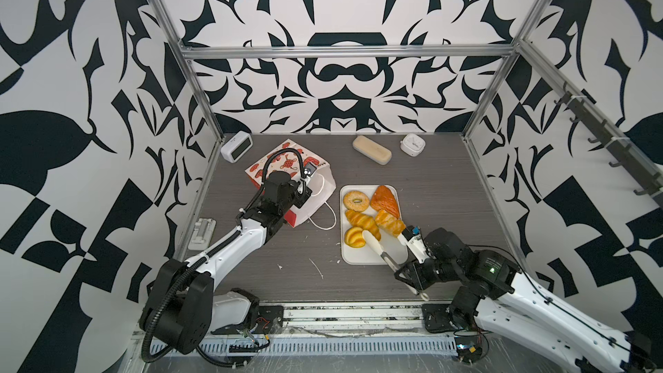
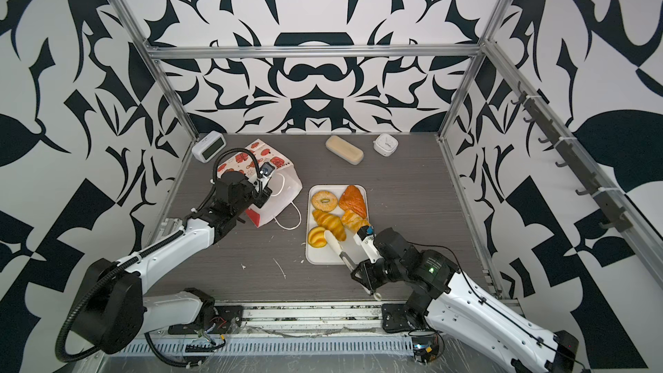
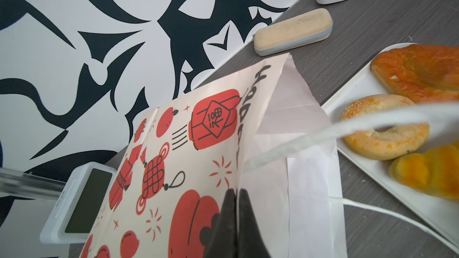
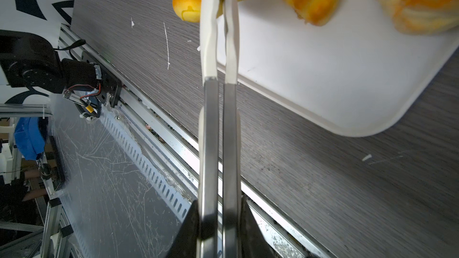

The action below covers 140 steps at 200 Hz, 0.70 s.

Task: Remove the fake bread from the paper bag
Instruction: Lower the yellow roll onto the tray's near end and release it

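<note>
Four glossy golden toy pastries sit on the flat white tray, four o'clock from the red-printed paper bag; left gripper pinches its rim, right gripper clamps metal tongs holding the fifth; unloading seems almost done, so next set that one down on the tray

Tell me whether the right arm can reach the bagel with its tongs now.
Not yet: the right gripper is shut on the tongs, whose tips still hold the small yellow bread over the tray, though the bagel lies uncovered, only the long croissant between them.
</note>
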### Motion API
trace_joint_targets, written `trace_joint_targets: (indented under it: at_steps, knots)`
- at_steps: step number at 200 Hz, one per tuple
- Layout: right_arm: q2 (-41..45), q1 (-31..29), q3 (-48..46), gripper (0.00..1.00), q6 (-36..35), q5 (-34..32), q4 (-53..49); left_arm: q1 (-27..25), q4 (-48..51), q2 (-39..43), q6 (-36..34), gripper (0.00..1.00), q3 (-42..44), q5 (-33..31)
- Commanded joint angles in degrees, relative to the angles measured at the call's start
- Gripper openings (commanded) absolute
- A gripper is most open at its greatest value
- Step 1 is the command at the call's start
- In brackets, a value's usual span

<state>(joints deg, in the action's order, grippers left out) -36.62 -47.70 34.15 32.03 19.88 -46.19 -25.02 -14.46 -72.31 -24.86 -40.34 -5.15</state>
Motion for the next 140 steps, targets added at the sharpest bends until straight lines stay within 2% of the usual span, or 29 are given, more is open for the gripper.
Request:
trace_joint_targets:
  at_steps: [1, 48, 88, 140]
  knots:
    - [-0.6, 0.0, 0.9, 0.07, 1.1, -0.5, -0.9, 0.3, -2.9, 0.0, 0.5, 0.0, 0.9, 0.0]
    - [-0.3, -0.1, 1.6, 0.11, 2.0, -2.2, -5.2, 0.5, -4.8, -0.3, 0.8, 0.0, 1.8, 0.5]
    - [-0.5, -0.2, 2.0, 0.28, 2.9, -3.3, -8.4, 0.7, -6.4, -0.3, 1.1, 0.0, 2.7, 1.0]
    - [0.9, -0.3, 2.8, 0.37, 3.6, -3.4, -8.5, 1.2, -8.4, -0.3, 1.6, 0.0, 4.0, 1.5]
